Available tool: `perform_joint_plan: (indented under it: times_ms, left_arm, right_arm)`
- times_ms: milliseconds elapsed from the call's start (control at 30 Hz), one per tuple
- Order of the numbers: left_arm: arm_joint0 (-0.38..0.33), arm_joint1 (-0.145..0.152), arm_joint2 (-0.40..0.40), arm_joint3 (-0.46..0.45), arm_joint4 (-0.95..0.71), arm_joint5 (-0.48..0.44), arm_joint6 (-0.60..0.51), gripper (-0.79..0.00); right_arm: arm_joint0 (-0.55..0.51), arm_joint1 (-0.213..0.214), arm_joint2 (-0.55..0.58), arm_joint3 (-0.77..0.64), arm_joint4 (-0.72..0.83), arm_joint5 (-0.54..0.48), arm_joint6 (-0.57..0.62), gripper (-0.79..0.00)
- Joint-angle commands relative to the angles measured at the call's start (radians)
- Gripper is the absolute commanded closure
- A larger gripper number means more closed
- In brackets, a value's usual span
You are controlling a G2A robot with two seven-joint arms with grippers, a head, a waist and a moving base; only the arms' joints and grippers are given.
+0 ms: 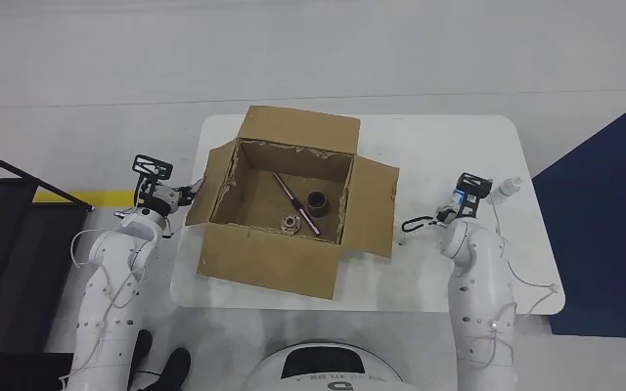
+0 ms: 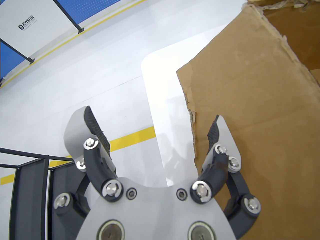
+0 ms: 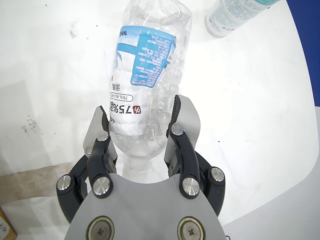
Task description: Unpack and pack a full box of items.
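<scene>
The open cardboard box (image 1: pixel 269 264) sits on the left half of the table with its flaps spread. Inside lie a thin rod (image 1: pixel 293 200), a dark cylinder (image 1: pixel 318 203) and a small metal flange (image 1: pixel 290 224). My left gripper (image 1: pixel 186 193) (image 2: pixel 152 116) is open at the box's left flap (image 2: pixel 250 101), one finger over the flap's torn edge and the other beyond the table's edge. On the right side of the table, my right gripper (image 1: pixel 455 207) (image 3: pixel 140 112) is shut on a clear bottle with a blue label (image 3: pixel 147 63), holding it near its neck just over the tabletop.
A second clear bottle with a teal label (image 3: pixel 240 8) (image 1: pixel 504 188) lies close beyond the held one, near the table's right edge. A black rack (image 1: pixel 29 225) (image 2: pixel 30 188) stands off the table to the left. The white tabletop (image 1: pixel 440 147) is bare around the box.
</scene>
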Motion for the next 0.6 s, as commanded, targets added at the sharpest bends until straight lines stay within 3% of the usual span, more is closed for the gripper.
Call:
perform_joint_plan:
  times_ms: [0,33,400,567]
  left_arm:
    - [0.0,0.0,0.0,0.0,0.0,0.0,0.0,-0.785]
    - [0.0,0.0,0.0,0.0,0.0,0.0,0.0,-0.785]
    - [0.0,0.0,0.0,0.0,0.0,0.0,0.0,-0.785]
    - [0.0,0.0,0.0,0.0,0.0,0.0,0.0,-0.785]
  right_arm:
    - [-0.002,0.001,0.009,0.003,0.01,-0.001,0.003,-0.117]
    - [-0.003,0.001,0.012,0.004,0.016,-0.003,0.003,0.0]
    - [-0.118,0.001,0.037,-0.15,0.143,-0.039,-0.051,0.0]
    - [-0.209,-0.001,0.05,-0.269,0.278,-0.09,-0.101,0.0]
